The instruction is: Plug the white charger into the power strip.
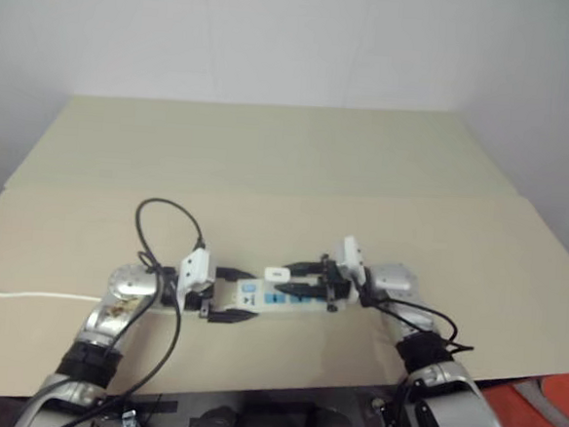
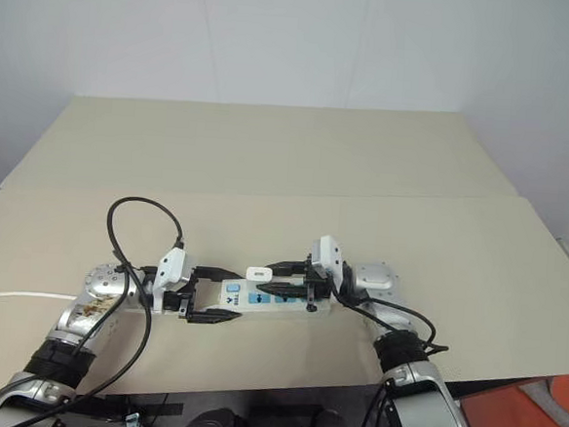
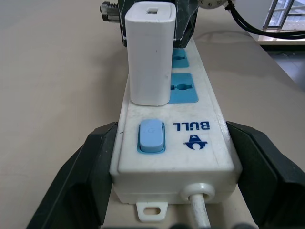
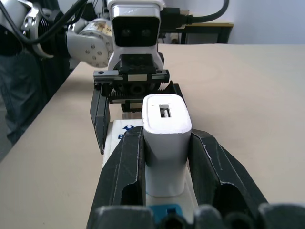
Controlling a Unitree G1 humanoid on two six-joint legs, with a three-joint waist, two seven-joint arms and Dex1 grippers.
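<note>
Lower centre of the head view: our left gripper (image 3: 162,157) clamps the power strip (image 3: 200,143) at its switch end; our right gripper (image 4: 164,157) grips the white charger (image 4: 166,119), upright on the strip.

"BULL" + logo on pwr strip (image 3: 200,138).

White charger (image 4: 166,143) between claw (image 4: 166,162) fingers
</note>
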